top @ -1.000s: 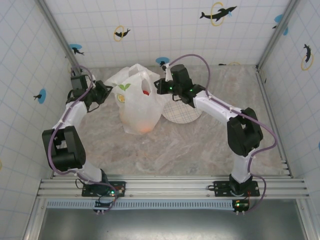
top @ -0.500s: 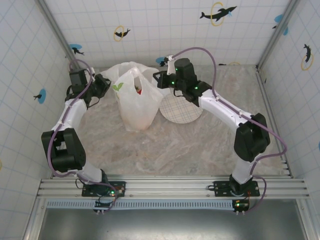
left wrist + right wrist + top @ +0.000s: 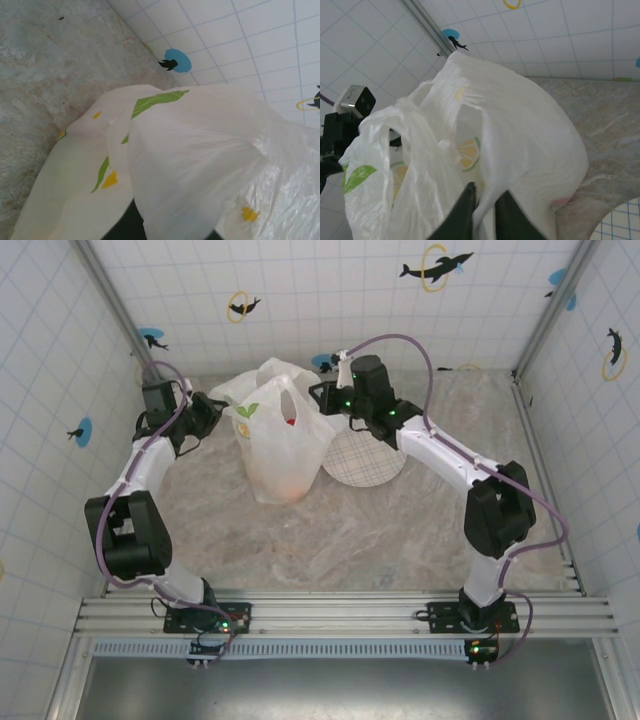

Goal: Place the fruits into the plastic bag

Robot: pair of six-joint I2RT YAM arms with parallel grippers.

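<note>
The plastic bag (image 3: 280,445) stands upright on the marbled surface (image 3: 400,530), at the far middle, between the two claws. Its right flank meets the left rim of the round checked plate (image 3: 368,465). The bag is thin white film, translucent and heavily crinkled, printed with a green leaf (image 3: 247,412) near the top and a lemon slice (image 3: 468,150) on an inner fold. Its two loop handles rise at the far side, one leaning left and one leaning right, and the mouth gapes between them. Fruits lie inside: a red fruit (image 3: 291,422) shows through the open mouth, and an orange fruit (image 3: 290,490) glows through the film low at the near end. The left claw (image 3: 213,412) sits just left of the bag, at its left handle. In the left wrist view the film drapes over its dark fingers (image 3: 125,227) and hides their tips, so I cannot tell how wide it stands or whether it grips. The right claw (image 3: 486,192) is at the bag's right handle, its fingers narrowly apart with a fold of film running up between them. Whether they pinch that fold I cannot tell.
</note>
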